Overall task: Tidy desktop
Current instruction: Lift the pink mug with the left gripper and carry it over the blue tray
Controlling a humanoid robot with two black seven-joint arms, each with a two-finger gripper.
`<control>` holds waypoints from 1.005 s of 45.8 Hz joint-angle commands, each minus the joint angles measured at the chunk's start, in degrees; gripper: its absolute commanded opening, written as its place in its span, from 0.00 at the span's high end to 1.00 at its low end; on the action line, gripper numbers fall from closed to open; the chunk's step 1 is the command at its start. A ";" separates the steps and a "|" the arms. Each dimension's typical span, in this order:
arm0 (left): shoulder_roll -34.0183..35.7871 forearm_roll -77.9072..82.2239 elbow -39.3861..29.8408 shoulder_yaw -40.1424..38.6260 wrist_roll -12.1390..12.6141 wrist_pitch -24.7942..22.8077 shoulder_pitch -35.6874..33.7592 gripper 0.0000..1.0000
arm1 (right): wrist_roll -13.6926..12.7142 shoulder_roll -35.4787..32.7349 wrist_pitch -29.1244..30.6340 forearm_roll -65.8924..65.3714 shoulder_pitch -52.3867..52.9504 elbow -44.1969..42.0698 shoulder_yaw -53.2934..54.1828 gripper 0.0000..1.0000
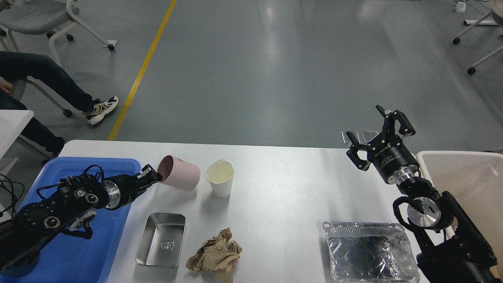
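Observation:
The white desktop [283, 184] holds a pink cup [180, 177], a white paper cup [220, 177], a small steel tray [162, 239], a crumpled brown paper [215, 254] and a foil container [369, 251]. My left gripper [152, 176] is shut on the pink cup's rim; the cup is tipped over toward the left with its mouth facing the gripper. My right gripper [375, 135] is open and empty, raised above the desktop's far right edge.
A blue plastic tray [90, 239] lies at the left under my left arm. A white bin [467, 177] stands at the right edge. A seated person's legs [47, 78] and chairs are on the floor beyond.

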 commanded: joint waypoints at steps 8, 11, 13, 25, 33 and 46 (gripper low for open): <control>4.24 -1.02 -3.40 0.09 0.25 -0.11 -1.86 1.00 | 0.00 0.06 0.00 0.02 0.21 0.00 -0.08 0.00; 6.70 -0.93 -6.38 0.97 0.16 -0.11 -2.74 1.00 | 0.00 0.06 0.00 -0.07 0.30 0.00 -0.08 0.00; 8.80 -0.84 -8.32 2.72 0.42 -0.02 -3.27 1.00 | 0.00 0.06 0.00 0.02 0.39 0.00 -0.08 0.00; 24.18 -0.67 -19.48 15.47 -0.02 0.33 -11.71 1.00 | 0.00 0.06 0.00 -0.07 0.65 0.00 -0.08 0.00; 37.54 0.74 -27.66 17.58 -0.02 -0.28 -14.00 1.00 | 0.00 0.06 0.00 -0.07 0.65 0.00 -0.08 0.00; 48.63 2.50 -31.44 17.23 -0.46 -1.43 -13.91 1.00 | 0.00 0.33 0.00 -0.07 0.74 0.00 -0.17 0.00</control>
